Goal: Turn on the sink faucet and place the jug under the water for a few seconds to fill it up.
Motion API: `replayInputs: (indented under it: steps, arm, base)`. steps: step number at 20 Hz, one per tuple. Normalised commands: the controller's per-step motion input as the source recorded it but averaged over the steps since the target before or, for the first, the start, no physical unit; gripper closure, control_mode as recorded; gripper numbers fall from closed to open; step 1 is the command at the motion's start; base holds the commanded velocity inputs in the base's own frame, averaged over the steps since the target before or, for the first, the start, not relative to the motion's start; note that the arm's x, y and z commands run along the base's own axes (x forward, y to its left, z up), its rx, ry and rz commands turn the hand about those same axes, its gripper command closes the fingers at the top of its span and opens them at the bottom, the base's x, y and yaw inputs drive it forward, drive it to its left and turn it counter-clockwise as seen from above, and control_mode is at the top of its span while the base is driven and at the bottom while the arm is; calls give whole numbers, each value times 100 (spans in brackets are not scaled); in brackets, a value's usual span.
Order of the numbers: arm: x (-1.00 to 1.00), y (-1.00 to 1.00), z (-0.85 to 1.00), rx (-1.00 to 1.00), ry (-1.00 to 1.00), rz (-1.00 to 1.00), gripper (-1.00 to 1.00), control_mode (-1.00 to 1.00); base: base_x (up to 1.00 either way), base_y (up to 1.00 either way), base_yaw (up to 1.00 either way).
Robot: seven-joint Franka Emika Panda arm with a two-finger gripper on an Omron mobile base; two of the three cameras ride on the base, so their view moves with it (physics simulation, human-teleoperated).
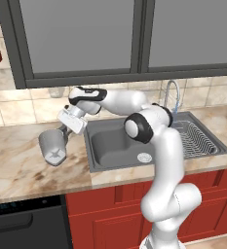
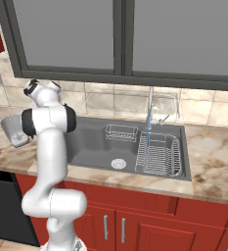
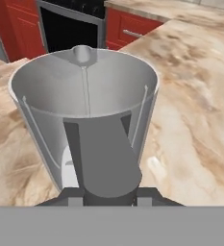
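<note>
My gripper [image 1: 66, 130] is shut on the dark handle [image 3: 104, 158] of the light grey jug [image 1: 53, 146], which it holds tilted over the marble counter [image 1: 17, 165] just left of the sink [image 1: 110, 146]. In the hand view the jug [image 3: 84, 96] looks empty, with its spout on the far side. From the right base view the jug [image 2: 13, 130] sits behind my arm. The chrome faucet [image 1: 171, 92] stands behind the sink's right half. A thin blue stream of water [image 2: 148, 127] falls from the faucet [image 2: 151, 98] into the sink [image 2: 91, 142].
A wire rack [image 2: 157, 154] fills the sink's right side, with a small wire basket [image 2: 121, 132] at the back and a round drain [image 2: 118, 163] in the floor. A black dishwasher [image 1: 27, 223] sits under the counter at left. Windows rise behind.
</note>
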Motion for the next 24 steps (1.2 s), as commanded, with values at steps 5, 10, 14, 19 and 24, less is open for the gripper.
replayInputs:
  steps: [5, 10, 14, 19, 24]
  arm:
    - [-36, 0, 4, 0, -15, -16, 100, -100]
    - [-35, -9, 10, 7, -14, -28, 100, -100]
    - [-36, -12, 14, 15, -10, -35, 100, -100]
    - [-42, -25, 20, 19, -7, -38, 100, -100]
    - [-41, -32, 31, 15, -3, -45, 100, -100]
  base:
    - [0, 0, 0]
    - [0, 0, 0]
    - [0, 0, 0]
    - [0, 0, 0]
    - [0, 0, 0]
